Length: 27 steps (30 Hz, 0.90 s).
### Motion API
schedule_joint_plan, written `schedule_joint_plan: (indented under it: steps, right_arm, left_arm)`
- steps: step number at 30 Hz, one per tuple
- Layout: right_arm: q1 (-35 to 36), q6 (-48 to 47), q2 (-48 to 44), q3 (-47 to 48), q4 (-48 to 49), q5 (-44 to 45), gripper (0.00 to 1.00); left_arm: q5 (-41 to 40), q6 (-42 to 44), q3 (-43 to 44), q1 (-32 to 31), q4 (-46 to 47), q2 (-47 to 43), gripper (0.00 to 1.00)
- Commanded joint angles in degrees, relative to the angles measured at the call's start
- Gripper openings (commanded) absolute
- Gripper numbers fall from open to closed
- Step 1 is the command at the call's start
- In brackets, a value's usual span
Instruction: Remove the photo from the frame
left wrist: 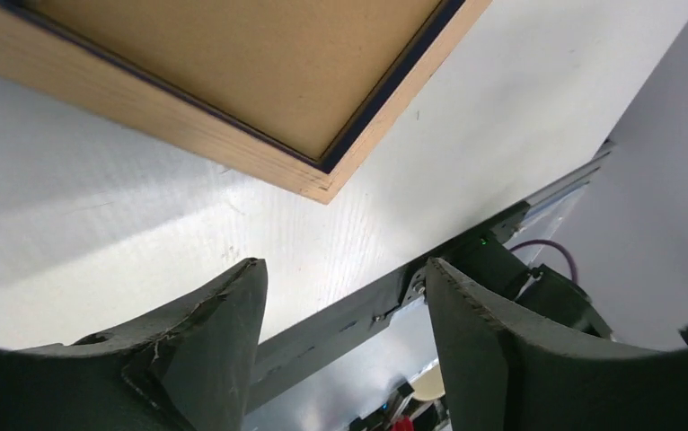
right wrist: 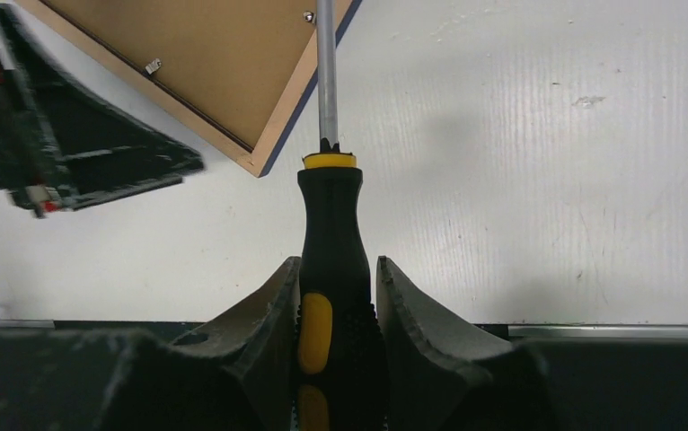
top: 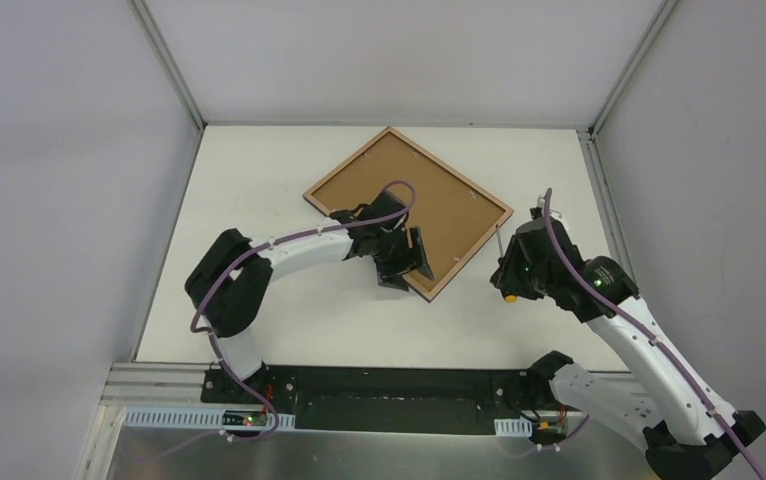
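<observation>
The frame [top: 466, 251] lies face down at the table's middle, its light wood rim around the brown backing board [top: 409, 195]. The photo is hidden. My left gripper [top: 409, 265] is open and empty, hovering at the frame's near corner. In the left wrist view that corner [left wrist: 322, 184] sits just ahead of the open fingers [left wrist: 233, 332]. My right gripper [right wrist: 336, 265] is shut on a black and yellow screwdriver [right wrist: 331, 215]. Its shaft [right wrist: 326, 72] ends in the air by the frame's right rim [right wrist: 277, 117], short of a small metal clip [right wrist: 309, 15] on the backing.
Another metal clip [right wrist: 152, 65] sits on the backing board. White walls with metal posts enclose the table on the far, left and right sides. The black base rail [top: 389, 385] runs along the near edge.
</observation>
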Motion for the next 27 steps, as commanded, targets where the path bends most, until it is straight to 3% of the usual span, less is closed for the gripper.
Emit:
schedule_joint_plan:
  steps: [1, 7, 13, 20, 23, 27]
  right_arm:
    - [-0.35, 2.1, -2.16, 2.3, -1.79, 2.93, 0.0]
    - [-0.36, 1.75, -0.3, 2.25, -0.06, 0.56, 0.0]
    - [-0.64, 2.11, 6.45, 5.23, 0.42, -2.4, 0.0]
    - [-1.69, -0.04, 13.93, 11.65, -2.38, -4.0, 0.0]
    - [-2.05, -0.05, 15.38, 12.72, -2.77, -4.58, 0.0]
    - [-2.89, -0.41, 15.8, 14.39, -4.35, -3.67, 0.0]
  left_arm:
    - [-1.17, 3.2, -4.67, 6.56, -0.02, -9.18, 0.68]
    - [0.04, 13.63, -6.35, 23.57, -3.2, -13.99, 0.82]
    - [-2.24, 32.12, 9.82, 38.13, -10.82, -2.34, 0.8]
    - [-8.77, 56.65, 34.65, 41.39, -17.86, 16.68, 0.78]
    - [-16.47, 59.82, 41.49, 41.5, -18.83, 23.17, 0.77]
    - [-11.64, 61.85, 46.79, 41.51, -20.36, 28.85, 0.76]
